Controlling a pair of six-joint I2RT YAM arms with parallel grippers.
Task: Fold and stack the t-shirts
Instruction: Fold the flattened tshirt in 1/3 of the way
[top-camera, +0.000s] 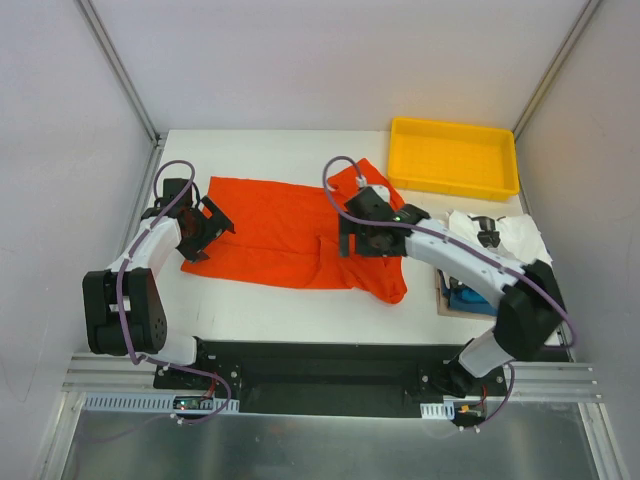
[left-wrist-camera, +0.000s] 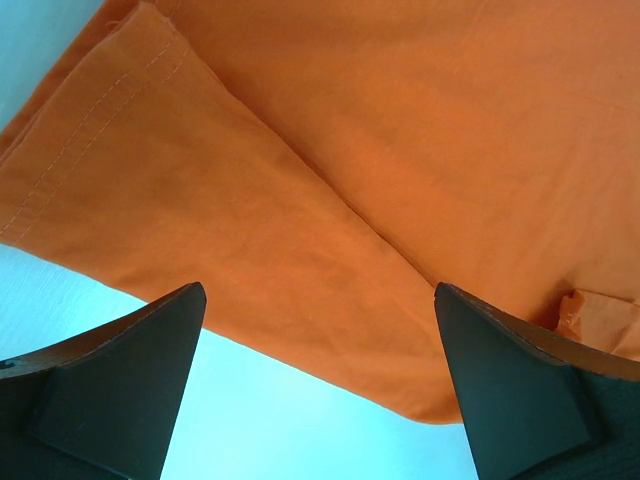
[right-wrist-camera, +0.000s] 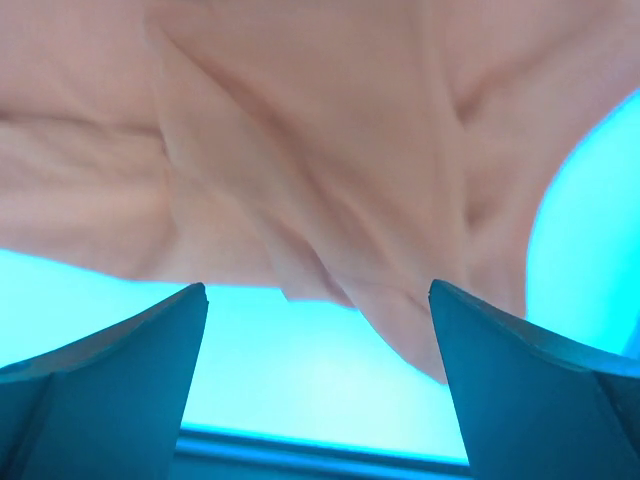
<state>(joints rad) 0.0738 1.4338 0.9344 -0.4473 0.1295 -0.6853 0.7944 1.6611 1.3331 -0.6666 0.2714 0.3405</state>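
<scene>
The orange-red t-shirt (top-camera: 275, 232) lay spread across the middle of the table (top-camera: 270, 150), fairly flat on its left half and bunched into folds on its right, where one flap reached toward the near edge. Beyond the shirt's far right corner, apart from it, sat a yellow tray (top-camera: 455, 186). To the shirt's right a crumpled white t-shirt (top-camera: 515, 235) lay at the table's edge, with a blue t-shirt (top-camera: 465, 298) nearer than it. The right arm (top-camera: 470, 262) crossed over both, hiding much of the blue one.

The left gripper (top-camera: 205, 228) stood at the shirt's left edge. In its wrist view its fingers (left-wrist-camera: 130, 370) were spread wide with nothing between them, and the stitched hem and a diagonal crease of the shirt (left-wrist-camera: 330, 180) lay just past the tips.

The right gripper (top-camera: 358, 240) hung over the bunched right part of the shirt. Its fingers (right-wrist-camera: 520, 370) were likewise wide apart and gripped nothing; rumpled cloth (right-wrist-camera: 300, 150) filled the view beyond them, with bare table beneath.

The table was plain white. White walls (top-camera: 320, 60) closed it in on three sides, with metal struts running up the far corners. On the near side of the shirt, a black base plate (top-camera: 320, 360) carried both arms.
</scene>
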